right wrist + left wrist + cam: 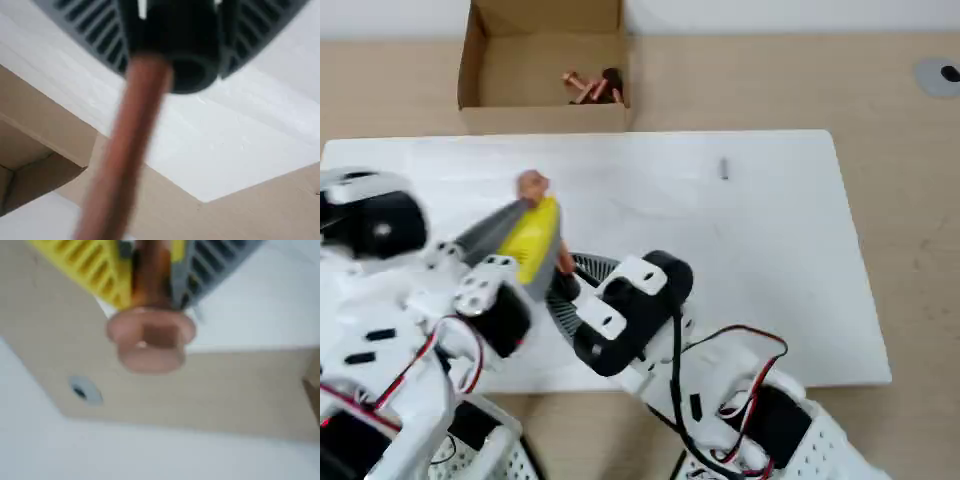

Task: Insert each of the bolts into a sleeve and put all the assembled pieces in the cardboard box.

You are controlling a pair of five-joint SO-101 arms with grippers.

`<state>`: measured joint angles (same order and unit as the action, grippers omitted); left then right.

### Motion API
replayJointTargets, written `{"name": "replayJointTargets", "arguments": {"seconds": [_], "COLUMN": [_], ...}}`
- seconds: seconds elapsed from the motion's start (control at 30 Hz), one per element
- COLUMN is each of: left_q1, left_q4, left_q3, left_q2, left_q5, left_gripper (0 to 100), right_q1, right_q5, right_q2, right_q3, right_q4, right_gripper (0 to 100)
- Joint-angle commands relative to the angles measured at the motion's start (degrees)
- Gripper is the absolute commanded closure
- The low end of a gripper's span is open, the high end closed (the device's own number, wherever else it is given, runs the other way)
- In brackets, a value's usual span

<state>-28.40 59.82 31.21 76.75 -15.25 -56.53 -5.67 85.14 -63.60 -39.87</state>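
Bolt (150,340) is pinched in the left claw (536,208) a bit in front of the cardboard box (470,70), and the right claw (564,283), farther from the box, squeezes the black sleeve (175,50) at the bolt's tail, likely so they slide together.
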Motion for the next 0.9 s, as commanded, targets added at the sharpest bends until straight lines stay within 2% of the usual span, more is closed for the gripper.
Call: {"name": "replayJointTargets", "arguments": {"seconds": [0.0,0.13,0.37,0.6,0.87], "left_q1": [-2.7,-2.6,3.2,2.6,2.6], "left_q4": [-1.1,-1.6,-1.8,-1.5,-1.3], "left_q3": [0.6,0.7,-1.7,-2.6,4.9], "left_q2": [0.4,0.4,0.5,5.1,12.4], "left_q5": [0.3,3.7,4.7,4.6,4.5], "left_gripper": [99,99,99,99,99], "right_q1": [-0.6,-0.5,-0.5,-0.5,-0.5], "right_q5": [-0.6,-0.6,-0.7,-1.9,-2.1], "right_q2": [1.2,1.4,1.4,1.3,1.2], "right_q3": [0.4,0.5,0.5,0.4,0.3], "right_q4": [1.7,1.5,1.6,1.3,1.6], "right_gripper": [98.8,98.8,98.8,98.8,98.8]}}
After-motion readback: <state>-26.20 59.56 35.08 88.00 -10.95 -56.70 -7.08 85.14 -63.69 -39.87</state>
